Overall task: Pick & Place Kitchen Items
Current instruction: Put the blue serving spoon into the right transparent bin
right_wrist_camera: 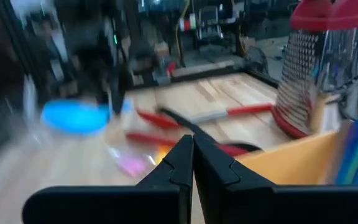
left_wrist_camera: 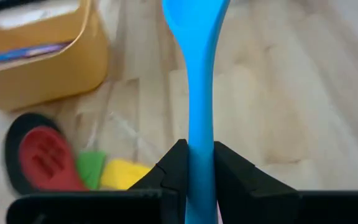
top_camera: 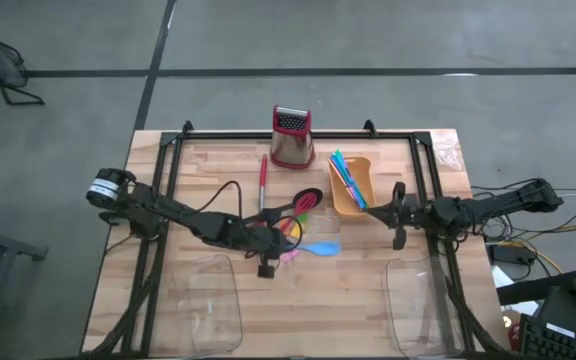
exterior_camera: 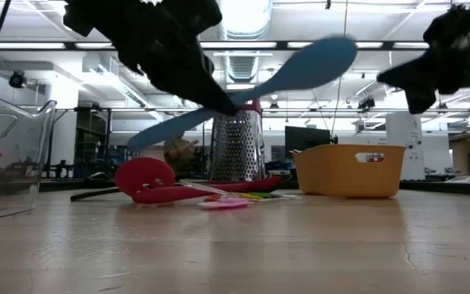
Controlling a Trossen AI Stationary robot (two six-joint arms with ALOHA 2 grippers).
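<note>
A wooden table [top_camera: 368,300] on a grey workshop floor carries a metal grater [top_camera: 291,137] with a red top at its far edge. The left gripper [left_wrist_camera: 200,165] is clamped on the handle of a blue spoon [exterior_camera: 288,72], which it holds lifted above the wood in front of the grater, the spoon's bowl pointing away from the fingers toward the right arm. Beneath it, between gripper and grater, lies a pile of utensils [top_camera: 298,212]: red pieces, yellow, green and pink bits. Just right of the grater an orange tub [top_camera: 354,190] holds coloured sticks [top_camera: 345,177]. The right gripper [right_wrist_camera: 192,158] hovers beside that tub, fingers pressed together, gripping nothing.
</note>
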